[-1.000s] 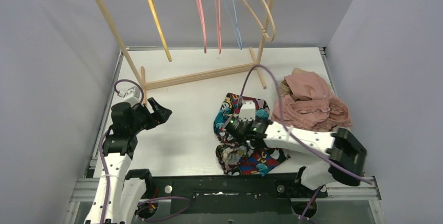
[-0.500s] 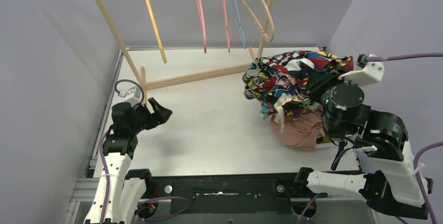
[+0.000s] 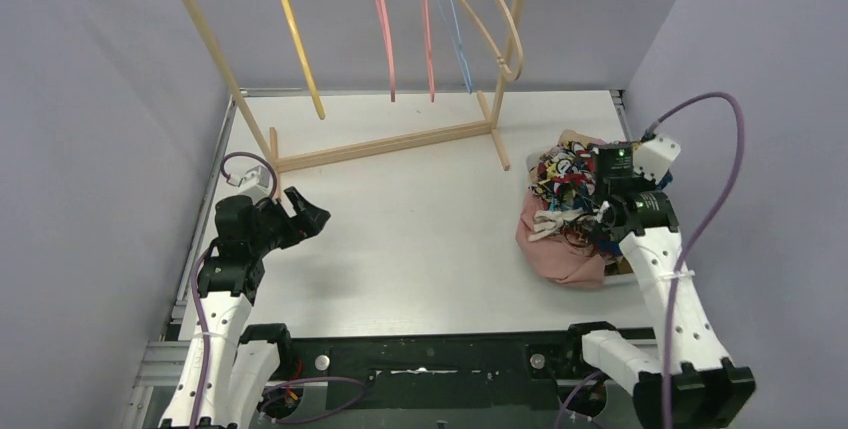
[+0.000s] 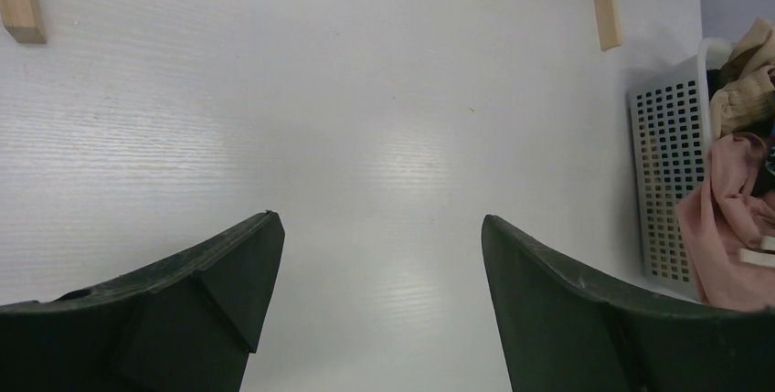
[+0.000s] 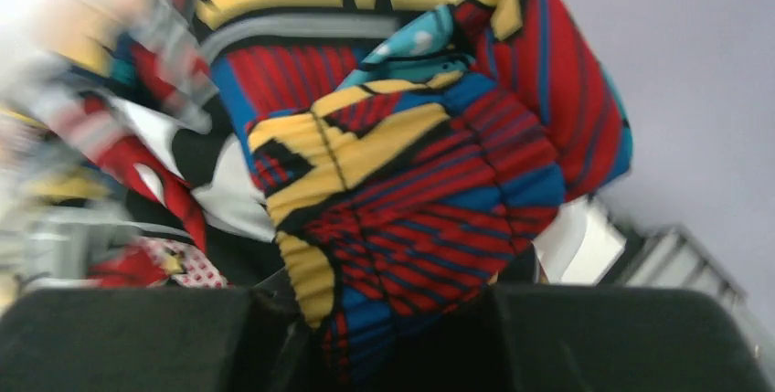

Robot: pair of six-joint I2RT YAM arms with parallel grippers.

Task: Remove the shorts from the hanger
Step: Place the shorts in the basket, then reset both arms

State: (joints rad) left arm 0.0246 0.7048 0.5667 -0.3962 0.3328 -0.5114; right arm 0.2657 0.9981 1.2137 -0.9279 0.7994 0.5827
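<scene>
Nearest, on the left: left gripper (image 4: 379, 227) with both dark fingers spread wide, only bare white table (image 4: 366, 90) between them.

On the right, a little farther: right gripper (image 5: 393, 337) with fingers pressed almost together, pinching a bunch of the comic-print shorts (image 5: 402, 164). Soft cloth in red, yellow, blue, black and white, with stripes and drawn panels, crumpled into a thick fold just above the fingers. Left part of this wrist view blurred. Waist and drawstring not possible to tell here.

From the top camera: the same shorts as a small colourful heap at the right edge of the table, lying on the dusty pink shorts (image 3: 560, 254), with pale strips hanging out on the left side. Fingertips of the right gripper hidden there under the wrist and the cloth, so the grip readable only from the wrist view.

Only in the left wrist view: white perforated basket (image 4: 667, 182) under the pile, pink cloth hanging over its wall, a beige piece (image 4: 745, 90) just behind, all cut off by the right border. Basket almost fully covered in the top view.

Farthest: wooden rack (image 3: 380, 144), well apart from the pile, with bare hangers on its rail: a yellow hanger (image 3: 297, 39), two pink hangers (image 3: 381, 29), a blue hanger (image 3: 460, 54), a wooden hanger (image 3: 517, 59). Hooks cut off by the upper border.
</scene>
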